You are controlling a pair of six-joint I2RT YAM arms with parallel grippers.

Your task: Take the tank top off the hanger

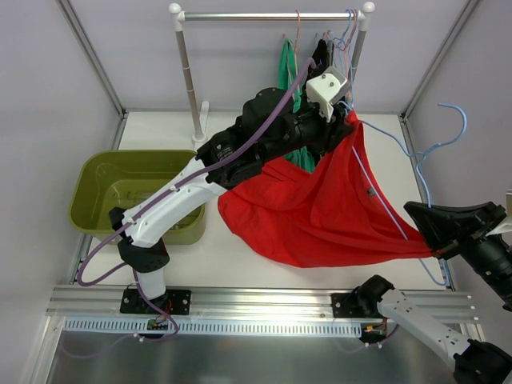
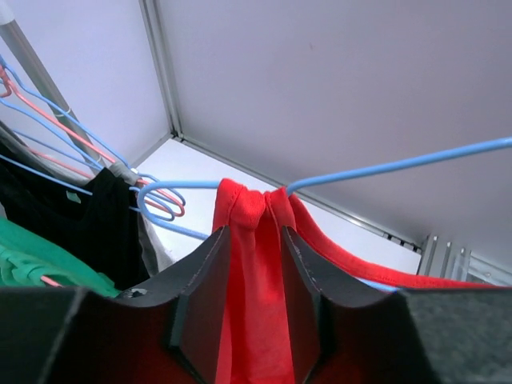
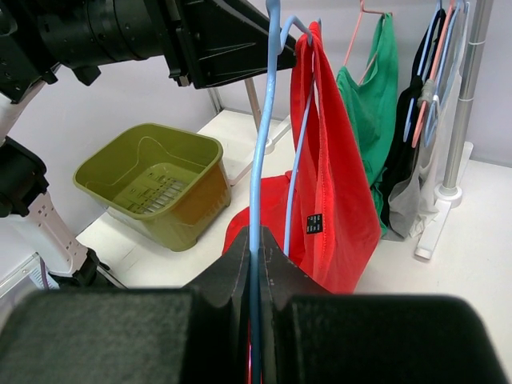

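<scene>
The left tool [image 2: 254, 244] is closing on a bunched strap of the red tank top [image 1: 320, 208], with fabric between both fingers. The blue hanger [image 3: 258, 160] wire passes through the loop of that strap just above the fingertips. The right tool [image 3: 256, 254] is clamped on the hanger wire, which rises straight up from its fingers.

Seen from above, the left tool sits toward 1 o'clock on the worktop [image 1: 240, 248] and the right tool toward 3 o'clock. The tank top hangs stretched between them, its lower bulge sagging toward 6 o'clock, and it is still threaded on the hanger. The hanger's hook sticks out at 3 o'clock.

A clothes rack [image 1: 272, 14] stands at 12 o'clock, carrying a green garment [image 1: 286, 72], a black garment [image 2: 88, 224] and more hangers. An olive bin [image 3: 184, 208] rests at 9 o'clock, close to the tank top.
</scene>
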